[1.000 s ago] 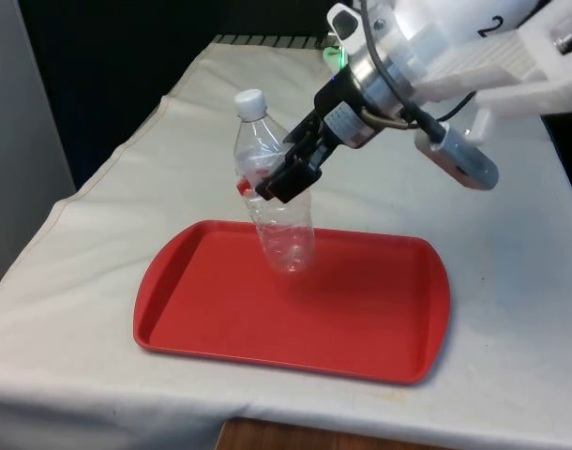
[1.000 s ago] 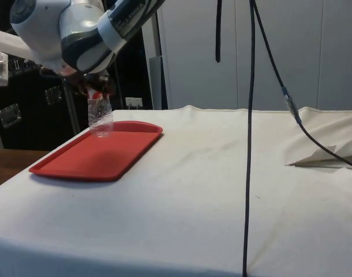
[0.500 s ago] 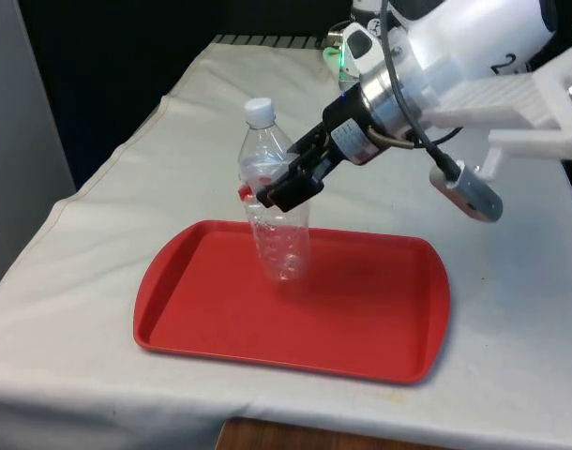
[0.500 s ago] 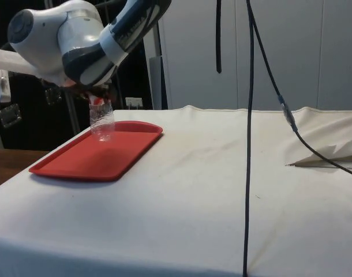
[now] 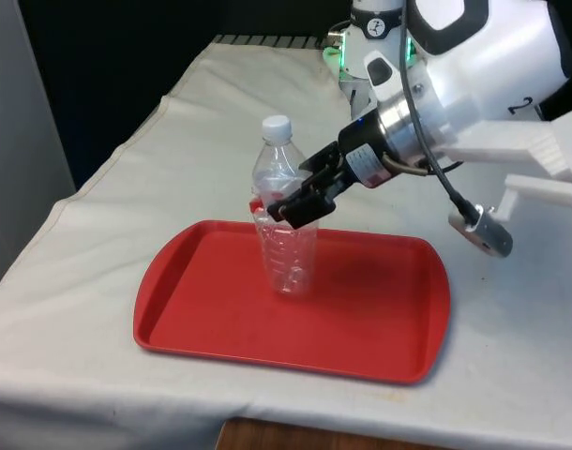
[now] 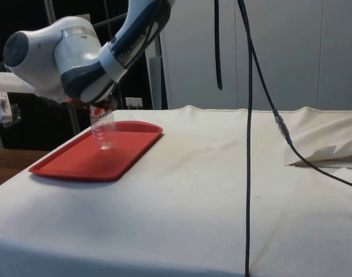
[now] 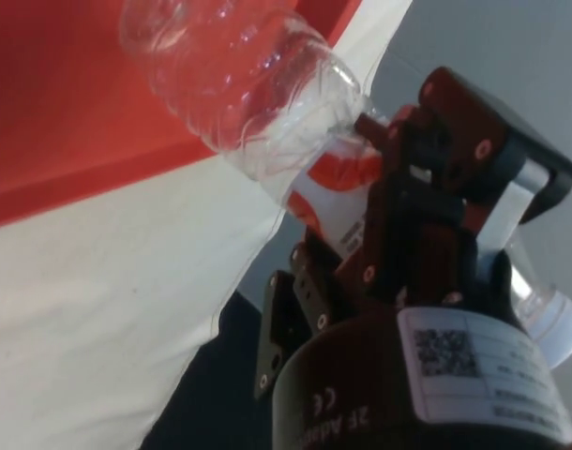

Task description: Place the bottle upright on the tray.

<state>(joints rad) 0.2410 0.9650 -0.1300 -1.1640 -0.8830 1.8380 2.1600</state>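
The arm reaches in low and slanted from the table's far end, its gripper pinching the clear bottle at its red label. The bottle stands nearly upright near the red tray's far edge, base seemingly touching it.

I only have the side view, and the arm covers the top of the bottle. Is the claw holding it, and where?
Observer: Yes. In the front view the claw is shut on the bottle at its red label, about mid-height.
Operator: Is the cap on?
Observer: Yes, a white cap sits on top.
Operator: How straight is it from the front?
Observer: Nearly upright, with its base low over the red tray, in the tray's far half. I cannot tell whether the base touches.
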